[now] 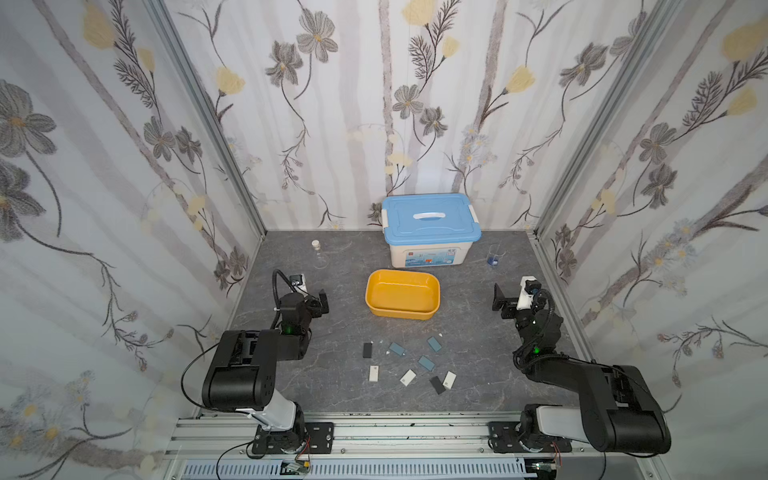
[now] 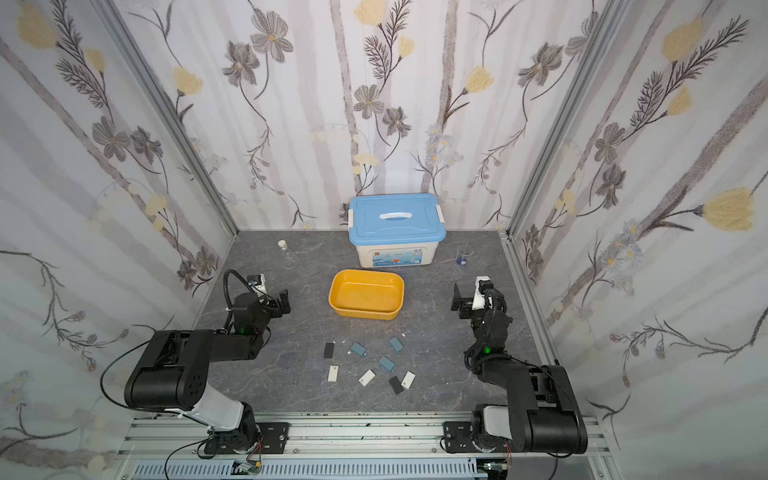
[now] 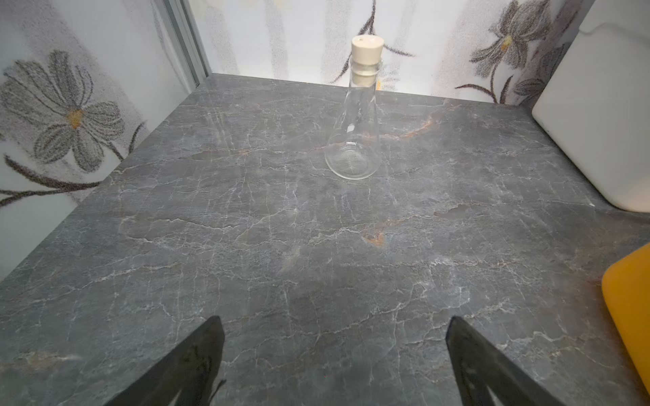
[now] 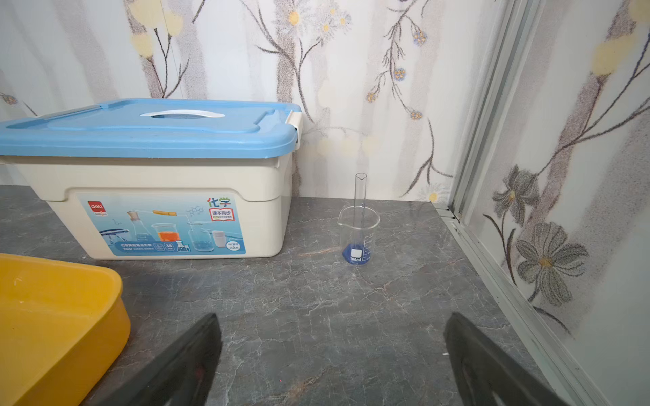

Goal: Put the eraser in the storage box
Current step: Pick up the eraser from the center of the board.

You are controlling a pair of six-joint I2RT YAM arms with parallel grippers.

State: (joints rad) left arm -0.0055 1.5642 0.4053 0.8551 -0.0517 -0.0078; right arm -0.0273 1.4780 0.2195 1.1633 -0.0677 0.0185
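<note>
The left pincer [image 3: 334, 321] and the right pincer [image 4: 332, 318] are hanging spread wide, holding nothing. The erasers [image 1: 426, 363] are lying flat on the counter [image 1: 332, 374], nearer than the storage box [image 1: 401, 291]. They are looking small, light and rubbery; I'd pinch the long sides. The bin [image 4: 176, 182] is showing "deli", the beaker [image 4: 357, 242] "100ml".

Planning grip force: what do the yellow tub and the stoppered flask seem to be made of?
Storage box: likely glossy moulded plastic, with reflections on its inner wall. Conical flask: clear glass, table visible through its walls. Its stopper: matte, pale, perhaps rubber.
</note>
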